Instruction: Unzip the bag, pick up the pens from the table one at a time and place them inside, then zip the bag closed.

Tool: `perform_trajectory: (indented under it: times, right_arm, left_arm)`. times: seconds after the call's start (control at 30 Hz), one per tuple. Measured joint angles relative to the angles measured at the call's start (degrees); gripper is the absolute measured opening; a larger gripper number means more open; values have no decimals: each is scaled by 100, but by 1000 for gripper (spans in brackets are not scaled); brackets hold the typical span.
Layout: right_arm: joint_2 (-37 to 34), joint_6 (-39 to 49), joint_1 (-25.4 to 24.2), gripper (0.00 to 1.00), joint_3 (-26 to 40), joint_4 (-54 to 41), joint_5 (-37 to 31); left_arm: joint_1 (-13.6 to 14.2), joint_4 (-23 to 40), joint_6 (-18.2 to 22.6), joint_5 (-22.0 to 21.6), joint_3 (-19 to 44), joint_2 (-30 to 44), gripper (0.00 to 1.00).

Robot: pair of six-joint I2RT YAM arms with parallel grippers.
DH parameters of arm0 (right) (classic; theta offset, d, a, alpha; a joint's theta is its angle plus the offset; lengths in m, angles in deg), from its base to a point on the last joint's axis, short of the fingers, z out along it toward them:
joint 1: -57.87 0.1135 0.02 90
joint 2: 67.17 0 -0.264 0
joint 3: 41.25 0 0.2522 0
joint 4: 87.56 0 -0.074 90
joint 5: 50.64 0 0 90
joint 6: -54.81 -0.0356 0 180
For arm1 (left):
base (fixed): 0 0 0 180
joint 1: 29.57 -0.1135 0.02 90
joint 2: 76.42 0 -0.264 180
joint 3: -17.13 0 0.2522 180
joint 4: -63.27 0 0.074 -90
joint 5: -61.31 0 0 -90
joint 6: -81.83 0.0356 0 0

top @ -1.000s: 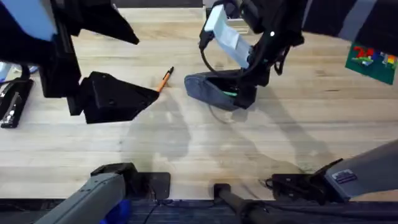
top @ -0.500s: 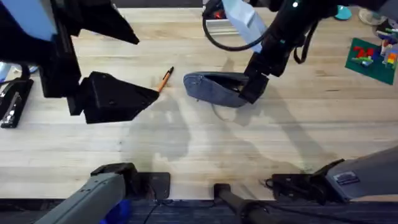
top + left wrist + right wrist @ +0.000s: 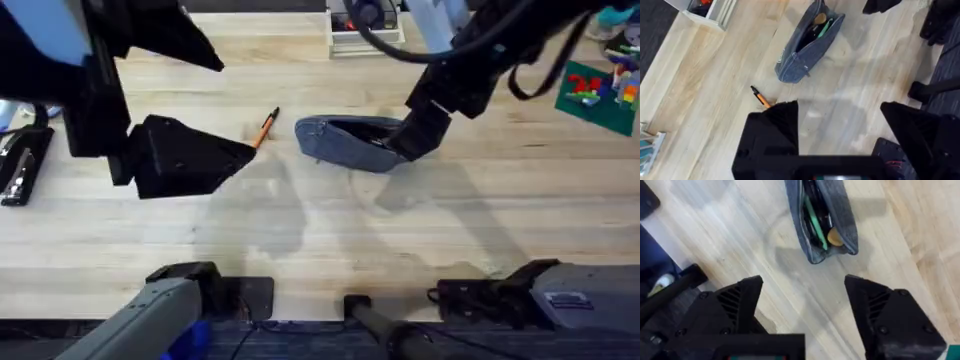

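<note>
Both my claws are spread wide with nothing in them: the right one (image 3: 802,305) hangs over the bag's (image 3: 350,140) end, the left one (image 3: 840,125) sits off to the side. Bag's unzipped on the table (image 3: 330,230) with stuff inside, and one orange pen (image 3: 264,127) lies just beside it.

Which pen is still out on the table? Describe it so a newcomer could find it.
On the light wood table, find the open blue-grey bag near the middle. On the bag's left-arm side lies the orange pen, dark-tipped and partly tucked under the left claw: the one loose stick beside the bag.
</note>
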Motion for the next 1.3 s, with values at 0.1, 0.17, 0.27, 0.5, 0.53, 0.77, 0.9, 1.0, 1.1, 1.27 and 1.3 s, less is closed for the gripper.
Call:
perform_trajectory:
  times: [0.1,0.17,0.27,0.5,0.53,0.77,0.9,1.0,1.1,1.27,1.3]
  right_arm:
    - [186,-56,0,997,0,0,0]
    - [322,-88,0,998,0,-2,1]
    - [549,-108,0,998,0,-9,2]
    - [938,-249,0,998,0,-111,0]
    - [972,-286,0,998,0,-155,0]
    - [1051,-592,0,998,2,-574,-20]
    - [1052,-774,0,997,2,-644,-22]
    - [1069,-882,0,997,2,-658,-26]
    - [1204,-967,0,997,0,-656,-47]
    - [1739,-1179,0,998,-133,-658,-226]
    - [1858,-1218,0,998,-195,-659,-271]
  left_arm:
    - [-2,0,0,0,0,0,995]
    - [-1,1,0,0,0,-2,994]
    - [0,2,0,0,0,0,995]
    - [-2,0,0,0,0,0,994]
    - [-1,1,0,0,0,0,996]
    - [-2,1,0,0,0,-1,995]
    - [-2,0,0,0,0,0,995]
    - [-1,0,0,0,0,0,995]
    - [-1,1,0,0,0,0,995]
    - [-2,0,0,0,0,0,994]
    - [-2,0,0,0,0,0,996]
